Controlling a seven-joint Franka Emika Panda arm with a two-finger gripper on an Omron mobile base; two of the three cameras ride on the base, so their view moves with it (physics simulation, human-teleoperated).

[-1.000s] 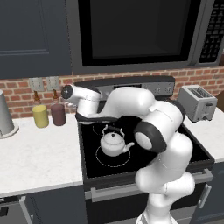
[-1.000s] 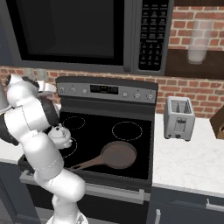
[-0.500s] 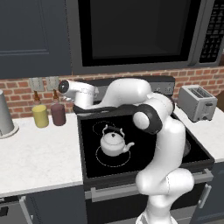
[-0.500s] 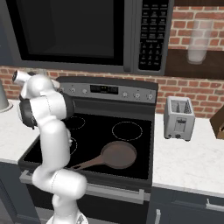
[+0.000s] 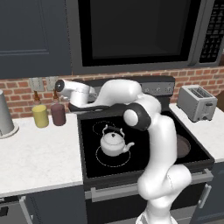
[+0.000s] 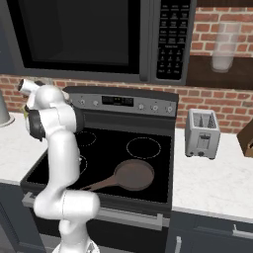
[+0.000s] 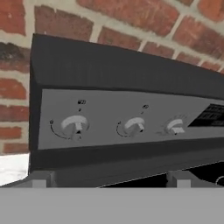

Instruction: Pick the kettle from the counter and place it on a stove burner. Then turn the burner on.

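Note:
The silver-grey kettle stands upright on the black cooktop, inside the widest white-outlined stove burner at the front left. Nothing holds it. My arm reaches over the stove's back left corner, above and behind the kettle. In the hand view my gripper faces the grey control panel from close by. Its two fingertips stand wide apart, open, with nothing between them. Three knobs show on the panel: left, middle and right. The white counter lies left of the stove.
A yellow jar, a dark red jar and a tall grey cylinder stand at the counter's back left. A brown pan lies on the cooktop's front right. A toaster sits right of the stove, and a microwave hangs above.
The arm's elbow has drawn up and back toward the stove, and the hand has shifted a little left and up at the back panel. The kettle has stayed on the burner.

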